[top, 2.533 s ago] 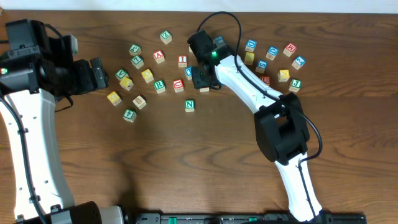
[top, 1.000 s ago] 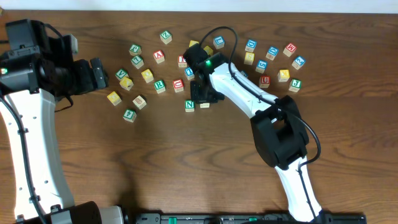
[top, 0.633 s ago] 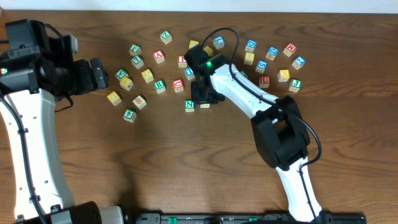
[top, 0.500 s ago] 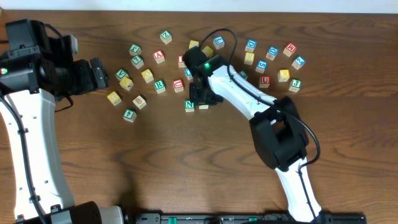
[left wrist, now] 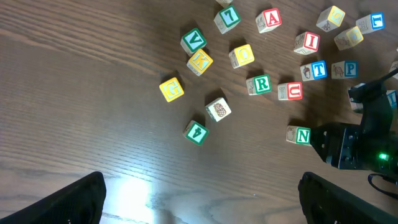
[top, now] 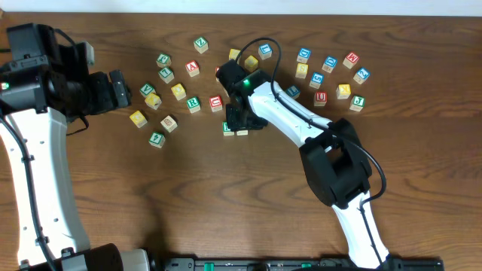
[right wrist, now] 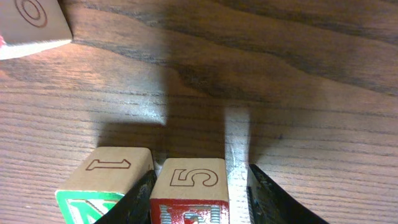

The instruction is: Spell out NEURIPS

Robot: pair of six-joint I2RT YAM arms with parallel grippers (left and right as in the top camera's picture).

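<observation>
The green-framed N cube (top: pixel 228 129) (left wrist: pixel 300 134) lies mid-table. Its side, marked 1, shows in the right wrist view (right wrist: pixel 106 177). A red-framed cube (right wrist: pixel 189 193) with a 5 on its side stands on the table right beside it (top: pixel 242 132); its top letter is cut off. My right gripper (top: pixel 236 120) (right wrist: pixel 199 202) straddles this cube, with a gap showing at the right finger. The green R (left wrist: pixel 259 84), red U (left wrist: pixel 290 91), red I (left wrist: pixel 307 42) and blue P (left wrist: pixel 350 69) lie behind. My left gripper (top: pixel 117 89) (left wrist: pixel 199 211) is open and empty at the far left.
Loose cubes lie in two groups: yellow G (top: pixel 138 118), green 4 (top: pixel 156 139), V, K and others on the left, and several blue, red and yellow cubes around (top: pixel 331 75) at the back right. Another cube's corner (right wrist: pixel 31 25) shows at the upper left.
My right gripper has moved back toward me from the cube cluster with the red-framed cube and has come down beside the N cube. The left arm has not moved.
</observation>
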